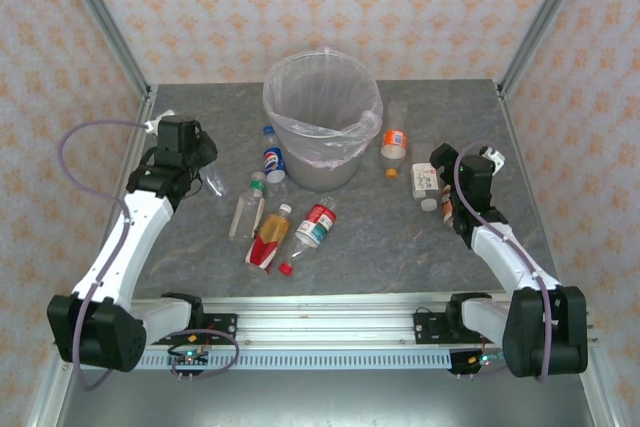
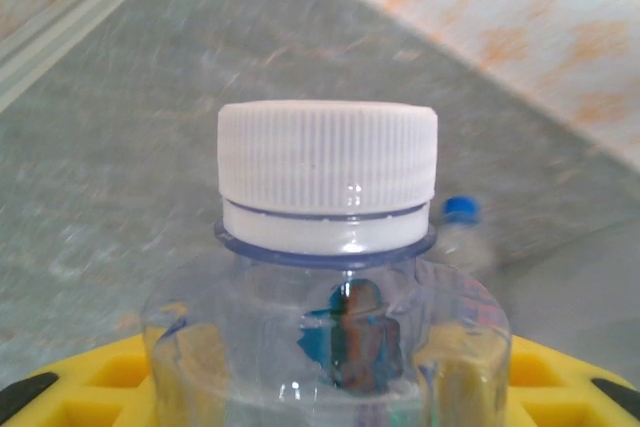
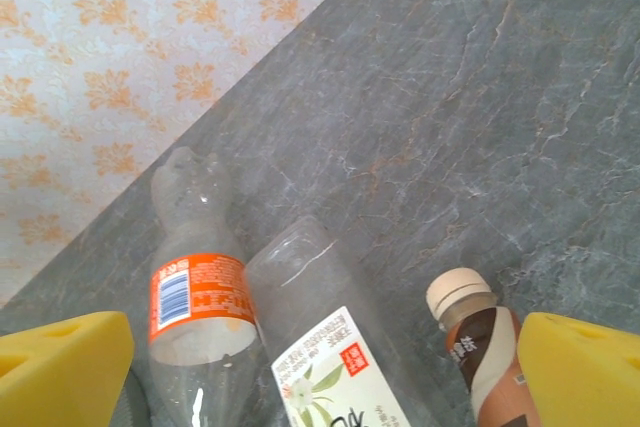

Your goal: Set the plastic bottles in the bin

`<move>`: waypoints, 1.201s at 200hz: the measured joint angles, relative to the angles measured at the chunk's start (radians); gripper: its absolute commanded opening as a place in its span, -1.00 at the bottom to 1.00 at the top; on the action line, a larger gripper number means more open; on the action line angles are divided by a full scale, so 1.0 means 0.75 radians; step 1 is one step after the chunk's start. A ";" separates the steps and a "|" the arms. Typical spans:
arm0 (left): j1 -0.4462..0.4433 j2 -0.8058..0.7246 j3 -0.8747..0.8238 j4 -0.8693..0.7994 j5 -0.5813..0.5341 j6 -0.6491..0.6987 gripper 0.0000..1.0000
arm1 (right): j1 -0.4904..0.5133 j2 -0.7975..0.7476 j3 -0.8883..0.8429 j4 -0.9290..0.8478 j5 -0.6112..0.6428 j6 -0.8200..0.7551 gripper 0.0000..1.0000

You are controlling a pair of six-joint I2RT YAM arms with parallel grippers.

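Clear plastic bottle (image 2: 330, 297) with a white cap (image 2: 327, 152) is clamped in the left fingers (image 2: 90, 387), long axis running across them, bin (image 1: 325, 169) near on their right; right fingers (image 3: 60, 367) gape, holding nothing.

The left arm (image 1: 125, 242) and the right arm (image 1: 505, 252) are both wearing smooth white shells over their long links, with chunky black housings bulging at the joints and wrists. Each is sitting on a black base block fixed to a silver slotted rail (image 1: 330, 325). A thin mauve cable (image 1: 68, 152) is trailing off the left arm in a loose loop and a matching cable (image 1: 461, 182) is running down the right (a small white tag (image 1: 152, 127) is showing near each wrist). The finger pads are showing bright yellow, the left arm's pads (image 2: 75, 392) moulded with square pockets and the right arm's pads (image 3: 60, 372) plain-faced blocks.
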 measured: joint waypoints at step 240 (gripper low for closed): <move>-0.502 1.070 1.202 0.332 0.216 0.331 -0.22 | 0.002 -0.088 0.011 -0.096 -0.443 -0.150 0.98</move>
